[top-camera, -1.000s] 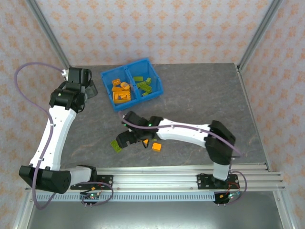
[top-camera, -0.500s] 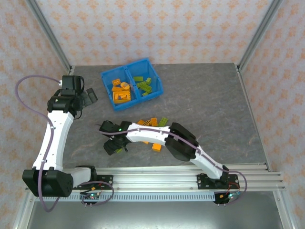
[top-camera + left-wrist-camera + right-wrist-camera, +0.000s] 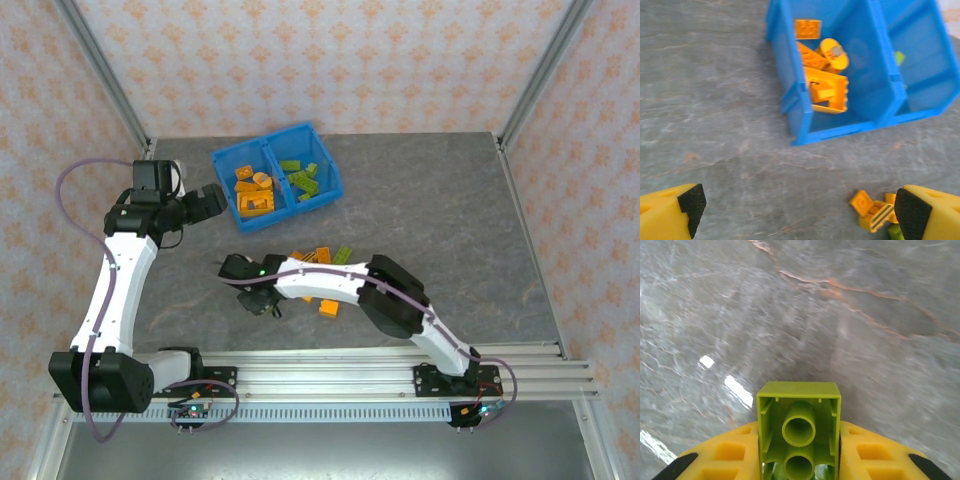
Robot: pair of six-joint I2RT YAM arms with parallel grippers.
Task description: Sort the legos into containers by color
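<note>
Clamping a green lego (image 3: 799, 405) (underside showing) — right tool (image 3: 799, 456).

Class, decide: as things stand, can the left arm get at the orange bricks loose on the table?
Probably yes. The open left end effector hovers over bare table with the orange bricks close ahead; the right arm lies close beside them.

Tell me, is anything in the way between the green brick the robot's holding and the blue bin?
Nothing visible blocks it. Bare table lies between the green brick in the right end effector and the blue bin; loose bricks sit just beside that path.
</note>
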